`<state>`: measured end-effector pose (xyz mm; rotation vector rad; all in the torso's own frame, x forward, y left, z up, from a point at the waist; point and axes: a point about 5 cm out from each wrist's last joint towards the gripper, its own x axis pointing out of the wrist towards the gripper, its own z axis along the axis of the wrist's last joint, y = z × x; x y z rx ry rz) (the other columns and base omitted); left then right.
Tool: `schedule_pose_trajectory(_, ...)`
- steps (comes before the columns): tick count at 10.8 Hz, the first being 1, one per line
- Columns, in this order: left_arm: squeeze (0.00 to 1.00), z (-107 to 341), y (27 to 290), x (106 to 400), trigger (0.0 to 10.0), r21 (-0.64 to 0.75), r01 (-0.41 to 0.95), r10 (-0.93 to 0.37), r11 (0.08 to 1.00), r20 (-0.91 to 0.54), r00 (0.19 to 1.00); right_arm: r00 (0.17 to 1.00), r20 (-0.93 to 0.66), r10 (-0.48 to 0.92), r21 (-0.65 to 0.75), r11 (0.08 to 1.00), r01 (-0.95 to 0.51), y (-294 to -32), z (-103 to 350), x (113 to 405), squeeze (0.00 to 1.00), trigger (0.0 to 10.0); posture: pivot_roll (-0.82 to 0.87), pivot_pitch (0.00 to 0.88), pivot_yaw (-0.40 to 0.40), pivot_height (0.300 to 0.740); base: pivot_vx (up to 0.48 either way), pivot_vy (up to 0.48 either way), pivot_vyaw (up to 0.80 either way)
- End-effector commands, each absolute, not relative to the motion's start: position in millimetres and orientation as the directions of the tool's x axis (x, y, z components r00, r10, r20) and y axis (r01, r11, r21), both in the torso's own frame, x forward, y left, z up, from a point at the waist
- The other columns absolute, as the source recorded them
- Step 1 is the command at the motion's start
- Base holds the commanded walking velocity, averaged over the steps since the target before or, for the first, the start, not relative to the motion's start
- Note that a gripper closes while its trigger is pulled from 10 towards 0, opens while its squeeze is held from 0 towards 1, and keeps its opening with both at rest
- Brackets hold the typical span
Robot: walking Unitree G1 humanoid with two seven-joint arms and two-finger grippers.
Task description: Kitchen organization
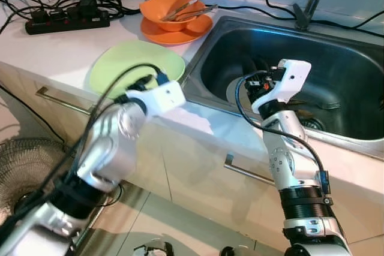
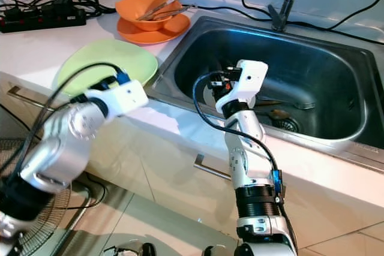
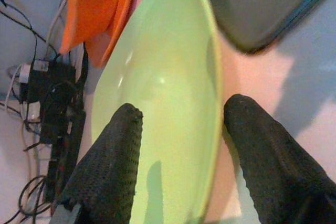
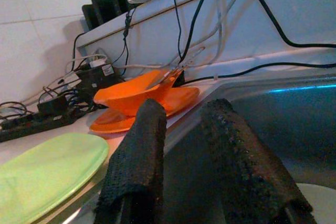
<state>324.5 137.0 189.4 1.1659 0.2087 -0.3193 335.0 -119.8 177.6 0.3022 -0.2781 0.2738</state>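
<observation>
A pale green plate (image 1: pixel 123 64) lies flat on the white counter, left of the steel sink (image 1: pixel 342 64). My left gripper (image 3: pixel 184 106) is open at the plate's near right rim, one finger (image 3: pixel 107 171) over the plate and the other (image 3: pixel 268 161) over the counter. My right gripper (image 4: pixel 185 107) is held above the sink's left half, narrowly open with nothing between its fingers. Behind the green plate an orange bowl (image 1: pixel 168 11) sits on an orange plate (image 1: pixel 180 34), with metal utensils (image 1: pixel 191 9) resting in the bowl.
A fork (image 2: pixel 300 105) and a drain (image 2: pixel 288 123) lie in the sink, with a pale round dish (image 4: pixel 320 195) below my right gripper. The faucet (image 1: pixel 307 4) stands behind. A power strip (image 1: pixel 66 22) and cables crowd the back left. A fan (image 1: pixel 24 172) stands on the floor.
</observation>
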Motion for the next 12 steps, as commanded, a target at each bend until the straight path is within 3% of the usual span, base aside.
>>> schedule_pose_trajectory(1, 0.00, 183, 143, 326, 10.0, 0.865, 0.375, -0.099, 0.334, -0.364, 0.926, 0.932, 0.288, 0.222, 0.270, 0.915, -0.301, -120, 176, 337, 0.00, 10.0, 0.08, 0.064, 0.026, 0.740, 0.000, 0.000, 0.00)
schedule_pose_trajectory(5, 0.00, 180, 144, 330, 10.0, 0.867, 0.377, -0.083, 0.325, -0.371, 0.925, 0.931, 0.288, 0.223, 0.271, 0.914, -0.303, -119, 175, 337, 0.00, 10.0, 0.07, 0.055, 0.027, 0.740, 0.000, 0.000, 0.00)
schedule_pose_trajectory(6, 0.00, 179, 143, 330, 0.0, 0.867, 0.379, -0.086, 0.324, -0.372, 0.924, 0.931, 0.288, 0.222, 0.272, 0.914, -0.302, -119, 175, 337, 0.00, 10.0, 0.07, 0.059, 0.026, 0.740, 0.000, 0.000, 0.00)
schedule_pose_trajectory(12, 0.00, 176, 131, 328, 0.0, 0.850, 0.401, -0.133, 0.342, -0.379, 0.916, 0.938, 0.274, 0.211, 0.277, 0.917, -0.287, -123, 173, 338, 0.00, 10.0, 0.07, 0.075, 0.019, 0.740, 0.000, 0.000, 0.00)
